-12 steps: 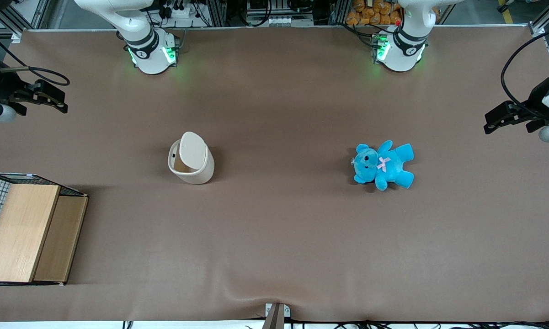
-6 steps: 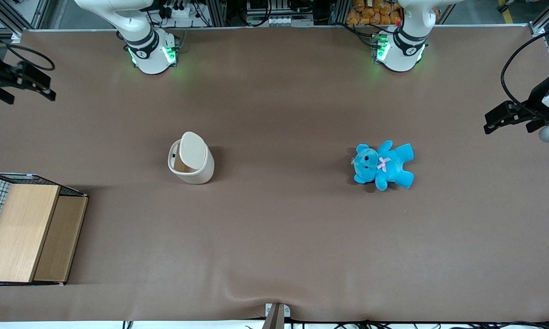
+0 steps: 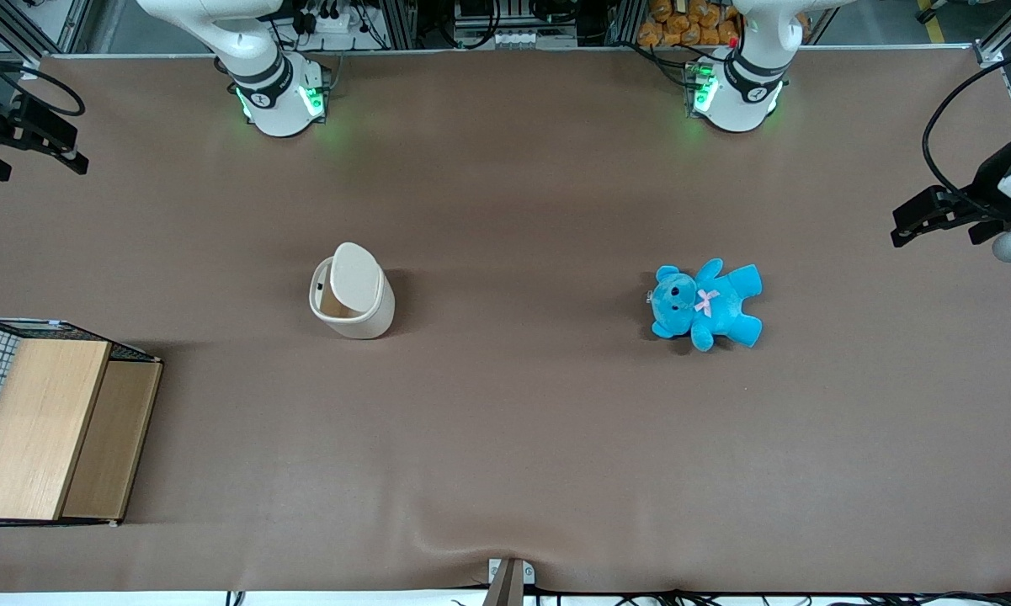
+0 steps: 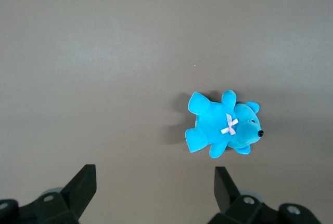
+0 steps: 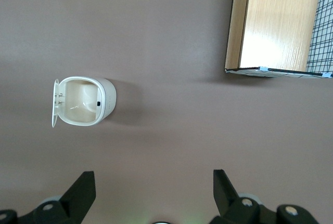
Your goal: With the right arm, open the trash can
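Observation:
The trash can [image 3: 351, 301] is a small cream-white bin standing upright near the middle of the brown table. Its lid [image 3: 356, 282] is swung up, and the tan inside shows in the right wrist view [image 5: 83, 102], with the lid [image 5: 55, 103] standing on edge. My right gripper [image 3: 77, 151] is open and empty. It hangs high at the working arm's end of the table, well away from the can and farther from the front camera than the can. In the right wrist view the gripper [image 5: 153, 182] has both fingers spread wide over bare table.
A wooden box with wire mesh [image 3: 50, 429] stands at the working arm's end, nearer the front camera than the can; it also shows in the right wrist view [image 5: 276, 21]. A blue teddy [image 3: 705, 303] lies toward the parked arm's end.
My right gripper has moved away from the front camera, toward the table's edge at the working arm's end. The trash can, with its lid up, and the teddy have not moved.

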Robot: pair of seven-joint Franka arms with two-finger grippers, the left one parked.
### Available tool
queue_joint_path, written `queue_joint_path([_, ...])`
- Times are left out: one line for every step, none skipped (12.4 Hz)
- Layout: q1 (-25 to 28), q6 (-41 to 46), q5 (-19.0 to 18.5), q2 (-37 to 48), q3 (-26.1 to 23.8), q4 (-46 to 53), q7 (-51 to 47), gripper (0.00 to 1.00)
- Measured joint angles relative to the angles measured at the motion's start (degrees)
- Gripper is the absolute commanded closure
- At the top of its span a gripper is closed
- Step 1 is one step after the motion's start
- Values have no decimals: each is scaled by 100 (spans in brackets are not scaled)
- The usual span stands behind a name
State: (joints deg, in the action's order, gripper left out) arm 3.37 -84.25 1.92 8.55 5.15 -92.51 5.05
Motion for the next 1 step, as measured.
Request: queue_joint_path([0, 0, 0, 0, 0, -2, 0, 0])
